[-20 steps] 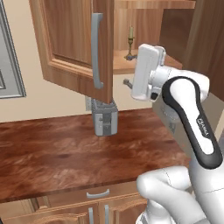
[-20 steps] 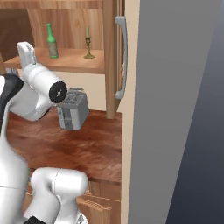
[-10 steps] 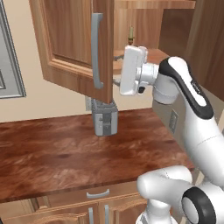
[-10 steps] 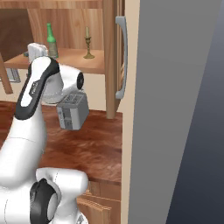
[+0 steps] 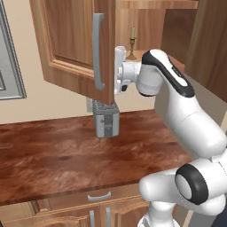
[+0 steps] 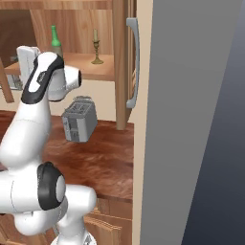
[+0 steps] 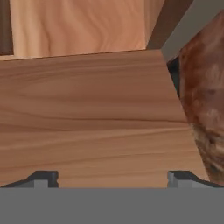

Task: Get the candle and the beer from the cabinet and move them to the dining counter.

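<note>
The cabinet is open, and on its shelf stand the beer, a green bottle, and to its right the candle in a brass holder. In the left base view the candle peeks out past the open left door. My gripper is open and holds nothing; its fingertips stand wide apart in front of a flat wooden face. The hand sits against the left door's inner edge, at about shelf level and left of the bottle. The dining counter is out of view.
A grey toaster stands on the brown wood counter under the cabinet. The right door with its silver bar handle hangs open. A tall grey panel walls off the right side. Lower cabinets sit below the counter.
The arm has swung left and its elbow has folded, bringing the hand from in front of the open shelf up against the left door. The jaws stayed open.
</note>
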Robot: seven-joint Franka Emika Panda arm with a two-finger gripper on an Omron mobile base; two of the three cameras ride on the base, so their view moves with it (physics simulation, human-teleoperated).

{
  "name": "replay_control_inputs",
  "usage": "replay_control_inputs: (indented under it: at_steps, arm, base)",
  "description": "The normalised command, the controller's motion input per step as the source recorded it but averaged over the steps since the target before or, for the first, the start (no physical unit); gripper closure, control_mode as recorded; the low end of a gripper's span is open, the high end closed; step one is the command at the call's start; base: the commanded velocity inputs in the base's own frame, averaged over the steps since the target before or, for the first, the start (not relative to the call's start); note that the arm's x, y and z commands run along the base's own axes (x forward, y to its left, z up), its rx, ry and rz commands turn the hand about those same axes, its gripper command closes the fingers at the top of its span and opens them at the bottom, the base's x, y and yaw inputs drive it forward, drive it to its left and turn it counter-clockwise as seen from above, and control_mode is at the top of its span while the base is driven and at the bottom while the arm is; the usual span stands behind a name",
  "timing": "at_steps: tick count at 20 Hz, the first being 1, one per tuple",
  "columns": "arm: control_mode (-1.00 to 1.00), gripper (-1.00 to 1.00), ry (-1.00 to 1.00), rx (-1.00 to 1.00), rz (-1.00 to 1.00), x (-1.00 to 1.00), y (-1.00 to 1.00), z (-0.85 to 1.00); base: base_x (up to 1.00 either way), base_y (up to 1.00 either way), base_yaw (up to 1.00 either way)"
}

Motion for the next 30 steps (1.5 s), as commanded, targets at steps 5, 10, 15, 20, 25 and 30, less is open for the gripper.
replay_control_inputs:
  at_steps: [5, 10, 15, 20, 25, 30]
  arm:
    - [-1.0, -1.0, -0.04, -0.05, 0.14, -0.62, 0.93, 0.0]
    - [-1.0, -1.0, -0.05, -0.05, 0.11, -0.59, 0.9, 0.0]
    - [-1.0, -1.0, -0.03, -0.06, 0.07, -0.35, 0.75, -0.01]
    - [-1.0, -1.0, -0.03, -0.08, 0.0, -0.01, 0.03, -0.03]
    - [-1.0, -1.0, -0.2, -0.09, -0.02, -0.19, -0.51, 0.0]
    - [-1.0, -1.0, -0.23, -0.09, -0.1, -0.31, -0.72, 0.0]
  base:
    - [0.0, 0.0, 0.0]
    - [0.0, 0.0, 0.0]
    - [0.0, 0.0, 0.0]
    - [0.0, 0.0, 0.0]
    - [0.0, 0.0, 0.0]
    - [0.0, 0.0, 0.0]
